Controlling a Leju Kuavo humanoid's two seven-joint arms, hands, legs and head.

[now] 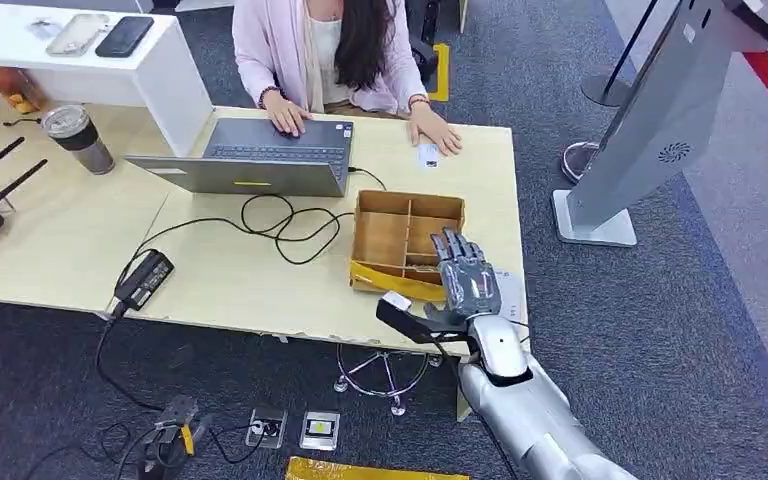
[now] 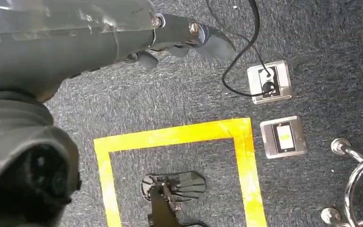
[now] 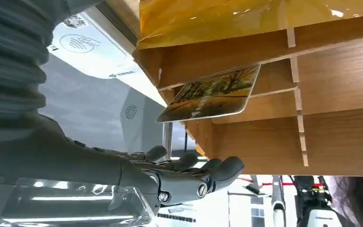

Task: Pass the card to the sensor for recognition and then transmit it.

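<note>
Dark grey carpet floor [image 1: 660, 330] with yellow tape square [image 2: 179, 135] and two metal floor sockets [image 2: 269, 82]. Pale wood bench [image 1: 70, 240]; white shelf unit [image 1: 175, 85] on it. Grey kiosk stand [image 1: 650, 130] beside bench.

1 laptop [image 1: 250, 155], 1 wooden tray [image 1: 407, 243], 1 tumbler [image 1: 78, 138], 2 phones [image 1: 100, 35], 1 power adapter [image 1: 144, 279], 2 floor sockets [image 1: 300, 428].

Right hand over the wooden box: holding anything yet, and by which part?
Nothing is held. The right hand hovers over the wooden box, fingers extended. The card leans in a compartment, untouched. The left hand holds nothing.
</note>
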